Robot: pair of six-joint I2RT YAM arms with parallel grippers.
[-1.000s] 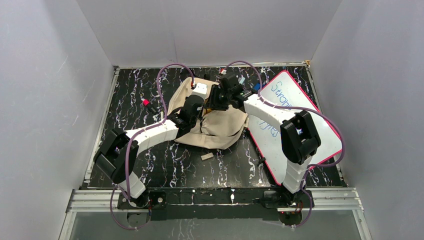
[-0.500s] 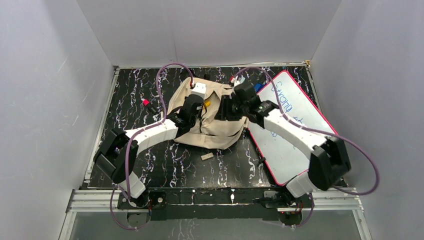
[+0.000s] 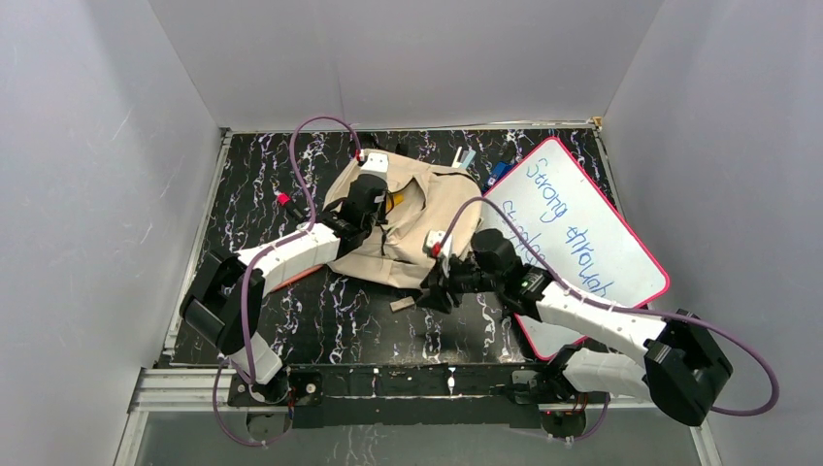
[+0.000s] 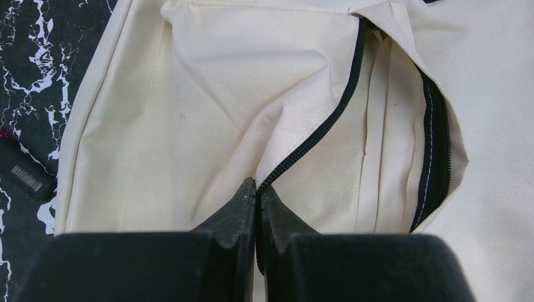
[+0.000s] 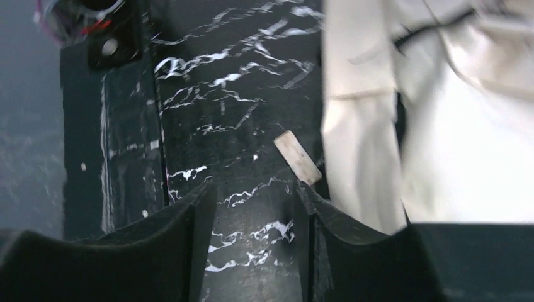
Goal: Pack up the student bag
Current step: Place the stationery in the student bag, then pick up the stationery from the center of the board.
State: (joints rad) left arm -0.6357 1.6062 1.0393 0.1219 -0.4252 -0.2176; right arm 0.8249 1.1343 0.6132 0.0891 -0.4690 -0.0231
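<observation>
left gripper (image 4: 256, 196) clamped on student bag (image 4: 252, 94) zipper | right gripper (image 5: 253, 189) jaws apart over black marbled table (image 3: 340, 311), near edge | grey walls (image 3: 408, 58)

Observed right gripper (image 5: 253, 185) with jaws parted and nothing between, above black marbled table (image 5: 208, 94). Noted small pale flat piece (image 5: 297, 157) just ahead of one fingertip, just beside cream student bag (image 5: 453, 126) at right, blurred.
</observation>
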